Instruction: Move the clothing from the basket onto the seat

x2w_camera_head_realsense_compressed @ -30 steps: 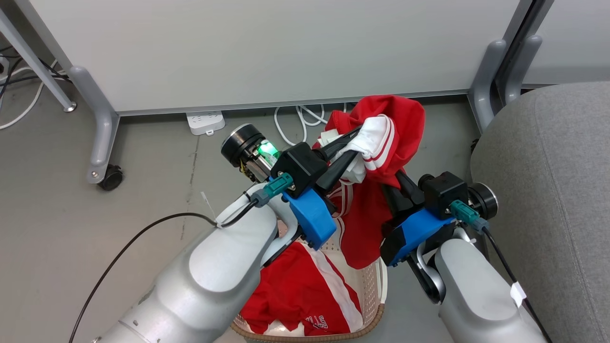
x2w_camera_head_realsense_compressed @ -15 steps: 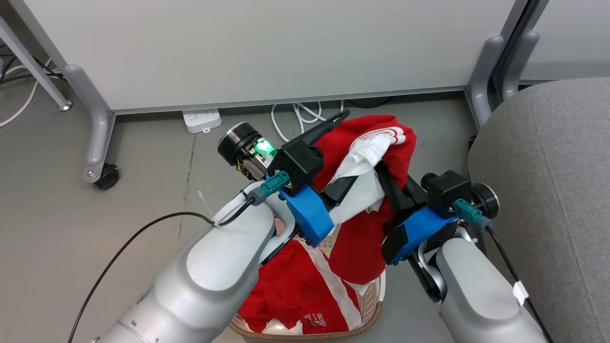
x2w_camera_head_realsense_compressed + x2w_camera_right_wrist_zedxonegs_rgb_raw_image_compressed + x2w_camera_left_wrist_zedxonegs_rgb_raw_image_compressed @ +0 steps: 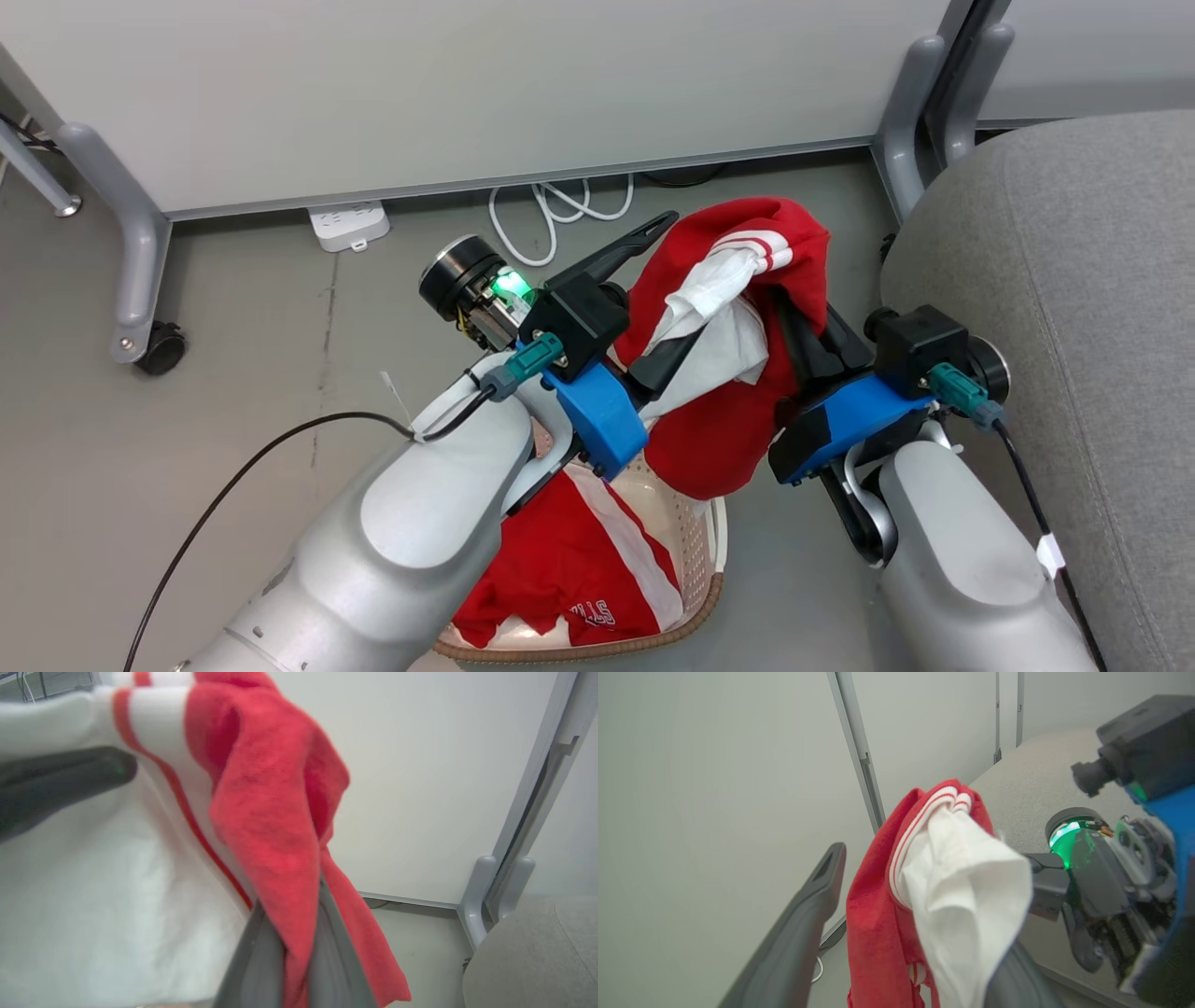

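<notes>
Fingers of the left gripper (image 3: 681, 278) stood spread wide, the upper one bare and pointing towards the pale partition panel (image 3: 467, 84), the lower one lying under the white lining of the lifted red garment (image 3: 724, 439), which was draped over it rather than pinched. Just to the right, the right gripper (image 3: 792, 313) was clamped on the same garment, its dark tips buried in the red folds; in the right wrist view the cloth ran down between its two closed fingers (image 3: 336, 975). The garment hung bunched between both grippers, its white-striped hem uppermost and its lower end at the far rim of the laundry basket (image 3: 700, 551); whether it touched the rim could not be told. A second red garment (image 3: 551, 560), with a white stripe and white lettering, lay inside that basket, partly hidden by the left forearm. The basket sat on the grey floor (image 3: 233, 308). The grey upholstered seat (image 3: 1074, 280) stood just beside the right arm. Farther back, a white power strip (image 3: 348, 227) and a looped white cable (image 3: 551, 210) lay at the foot of the panel, with a black castor (image 3: 161, 347) off to the left
</notes>
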You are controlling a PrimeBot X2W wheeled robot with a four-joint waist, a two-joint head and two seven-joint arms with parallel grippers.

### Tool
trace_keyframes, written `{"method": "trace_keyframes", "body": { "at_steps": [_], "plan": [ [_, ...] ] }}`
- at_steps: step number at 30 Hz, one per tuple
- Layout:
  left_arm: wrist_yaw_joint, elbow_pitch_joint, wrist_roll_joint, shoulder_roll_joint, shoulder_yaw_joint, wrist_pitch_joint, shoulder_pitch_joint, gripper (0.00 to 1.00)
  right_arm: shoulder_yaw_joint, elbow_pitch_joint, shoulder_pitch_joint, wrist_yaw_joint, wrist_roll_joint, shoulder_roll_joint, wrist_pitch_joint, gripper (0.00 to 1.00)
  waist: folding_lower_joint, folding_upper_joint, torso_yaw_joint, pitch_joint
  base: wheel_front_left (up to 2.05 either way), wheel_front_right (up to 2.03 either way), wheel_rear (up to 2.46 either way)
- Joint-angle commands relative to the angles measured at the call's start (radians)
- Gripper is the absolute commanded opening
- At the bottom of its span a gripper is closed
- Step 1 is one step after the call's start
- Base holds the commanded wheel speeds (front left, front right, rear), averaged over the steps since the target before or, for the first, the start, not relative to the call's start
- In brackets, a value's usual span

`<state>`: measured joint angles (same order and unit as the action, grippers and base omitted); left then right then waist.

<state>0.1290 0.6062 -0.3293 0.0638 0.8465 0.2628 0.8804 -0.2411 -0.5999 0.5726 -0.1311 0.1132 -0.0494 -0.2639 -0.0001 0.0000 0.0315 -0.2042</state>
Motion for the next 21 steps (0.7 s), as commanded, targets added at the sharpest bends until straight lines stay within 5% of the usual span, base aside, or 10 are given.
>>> {"method": "trace_keyframes", "body": {
  "at_steps": [1,21],
  "plan": [
    [-0.001,-0.002,0.004,0.006,-0.001,0.003,0.004,1.0,0.006,0.007,0.018,0.001,-0.006,-0.002,-0.001,0.0,0.0001,0.0,-0.01,-0.007,0.0,0.0,0.0],
    [0.001,-0.023,0.011,0.025,0.035,0.003,0.006,1.0,0.269,0.131,-0.02,0.001,-0.103,-0.001,-0.001,0.0,0.0001,0.0,-0.198,-0.086,0.0,0.0,0.0]
  ]
}}
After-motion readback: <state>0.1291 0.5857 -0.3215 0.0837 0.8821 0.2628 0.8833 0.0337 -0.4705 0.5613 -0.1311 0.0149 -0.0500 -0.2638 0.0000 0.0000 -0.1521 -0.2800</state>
